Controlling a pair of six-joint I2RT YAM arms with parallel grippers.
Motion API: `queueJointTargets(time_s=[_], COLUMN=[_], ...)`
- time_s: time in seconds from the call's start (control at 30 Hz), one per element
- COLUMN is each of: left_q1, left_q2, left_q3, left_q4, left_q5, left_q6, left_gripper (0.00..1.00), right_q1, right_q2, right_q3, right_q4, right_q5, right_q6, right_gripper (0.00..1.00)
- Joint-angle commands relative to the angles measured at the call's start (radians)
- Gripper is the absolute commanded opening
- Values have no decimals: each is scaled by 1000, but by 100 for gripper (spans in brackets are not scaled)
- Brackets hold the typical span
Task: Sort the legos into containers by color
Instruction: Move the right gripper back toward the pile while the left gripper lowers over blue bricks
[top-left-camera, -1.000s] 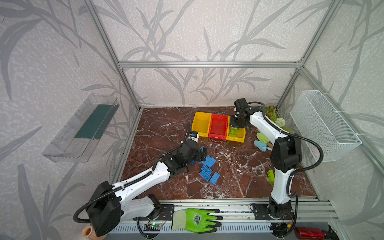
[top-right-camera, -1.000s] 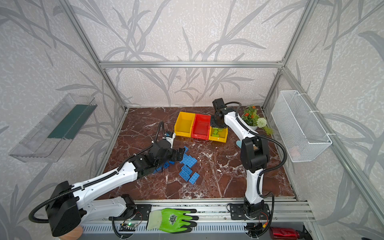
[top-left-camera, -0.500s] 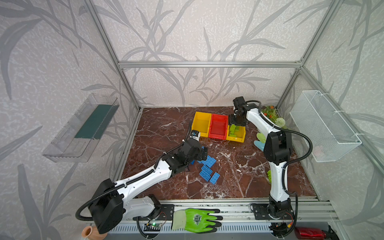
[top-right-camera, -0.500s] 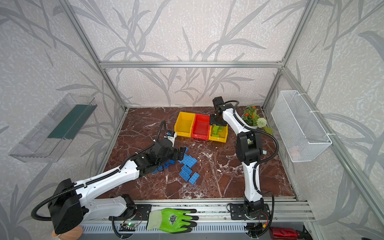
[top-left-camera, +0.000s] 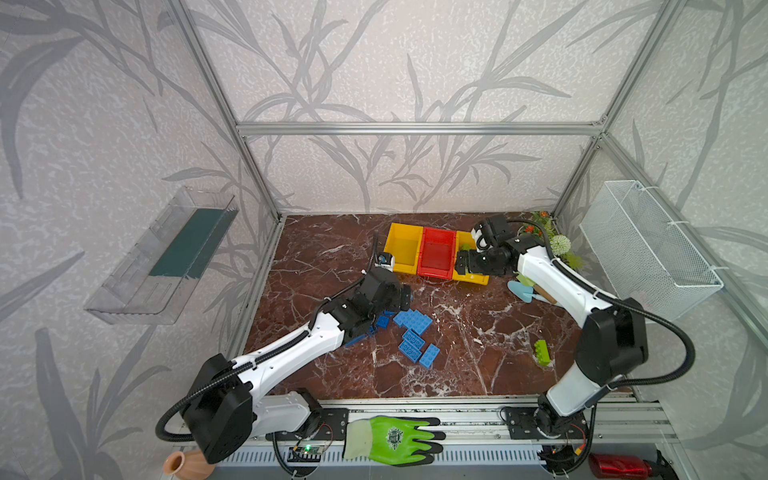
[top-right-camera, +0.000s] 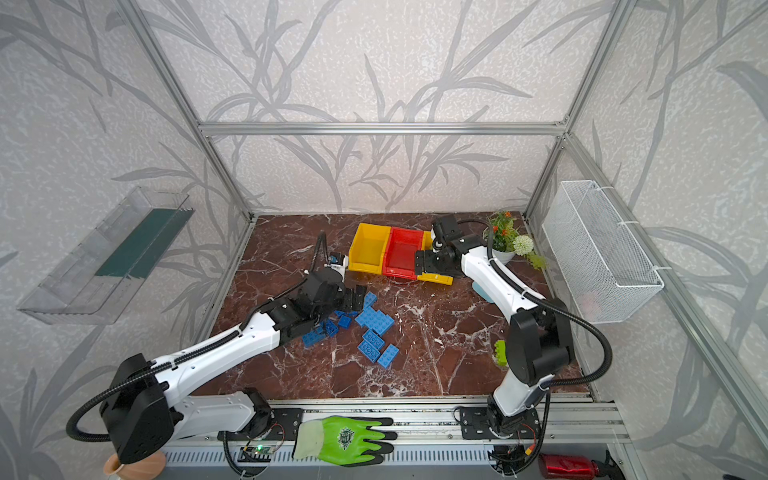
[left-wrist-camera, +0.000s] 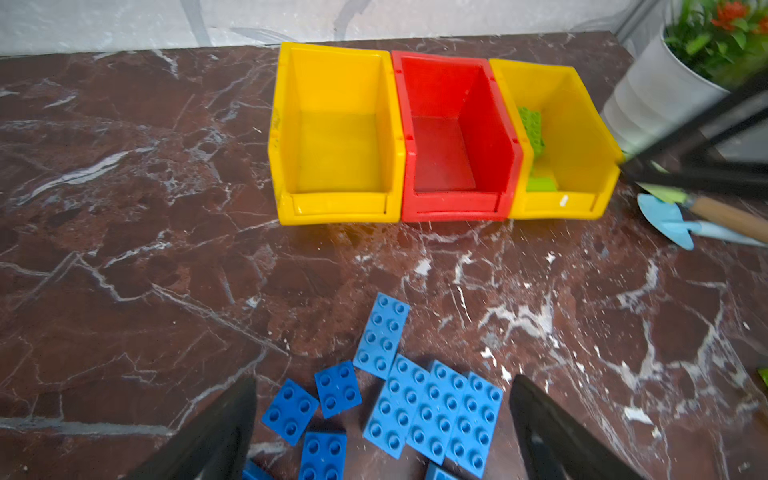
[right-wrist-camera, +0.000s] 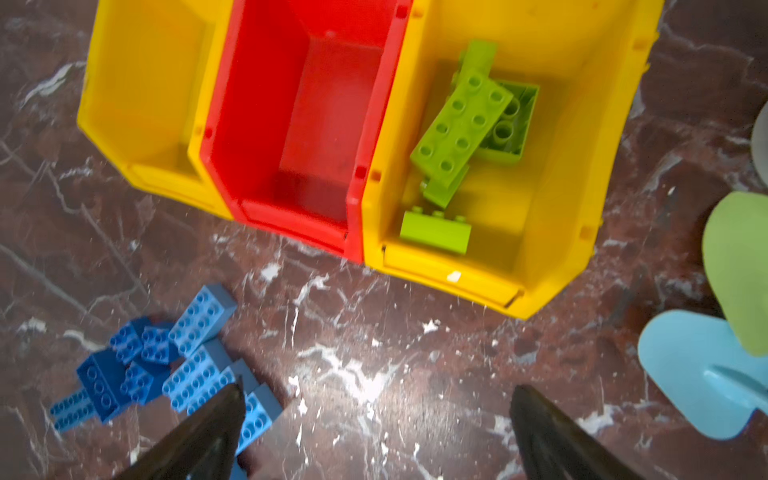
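Three joined containers stand at the back: a yellow bin, a red bin and another yellow bin. Lime green legos lie in the right-hand yellow bin; the red bin and the other yellow bin look empty. My right gripper hangs open over its front rim, nothing between the fingers. Blue legos lie scattered mid-floor. My left gripper is open just above them, holding nothing. One green lego lies on the floor at the right.
A potted plant stands in the back right corner, with a light blue trowel in front of it. A wire basket hangs on the right wall and a clear tray on the left wall. A green glove lies on the front rail.
My right gripper has gone from shut to open and has drawn back from over the yellow bin to its front rim. My left gripper has edged away from the blue pile.
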Motion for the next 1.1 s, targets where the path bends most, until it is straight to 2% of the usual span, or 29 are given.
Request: queueJointTargets(time_s=[0.0, 0.07, 0.1, 0.17, 0.23, 0.33, 0.43, 0.6, 0.7, 0.77, 0.87, 1.07], left_q1=[57, 74, 83, 115, 156, 202, 207, 206, 202, 199, 184, 141], left_q2=[43, 56, 59, 57, 62, 77, 59, -18, 13, 66, 164, 295], left_q3=[84, 118, 126, 126, 114, 124, 121, -27, -32, 7, 101, 206], left_q4=[1, -3, -1, 17, 49, 7, -85, -41, -37, -36, -54, -142], left_q5=[35, 44, 59, 109, 156, 144, 116, 231, 279, 323, 352, 257], left_q6=[4, 35, 47, 65, 64, 57, 51, 32, 40, 67, 108, 212], left_gripper=[94, 94, 94, 94, 94, 94, 94, 94, 94, 94, 92, 86], right_q1=[50, 28, 11, -1, 18, 62, 82, 83, 83, 83, 83, 82], right_q2=[-168, -299, -335, -376, -381, -373, -387, -435, -436, -435, -447, -462], right_q3=[-193, -352, -390, -413, -404, -378, -373, -380, -364, -357, -350, -353], right_q4=[207, 388, 419, 416, 376, 295, 242, 173, 121, 98, 76, 50], right_q5=[69, -20, -69, -166, -200, -187, -165, -115, -128, -138, -125, -98], right_q6=[-12, 19, 50, 76, 52, 2, -8, -7, -7, -5, -9, -19], right_gripper=[99, 99, 99, 99, 99, 99, 98, 84, 78, 80, 89, 95])
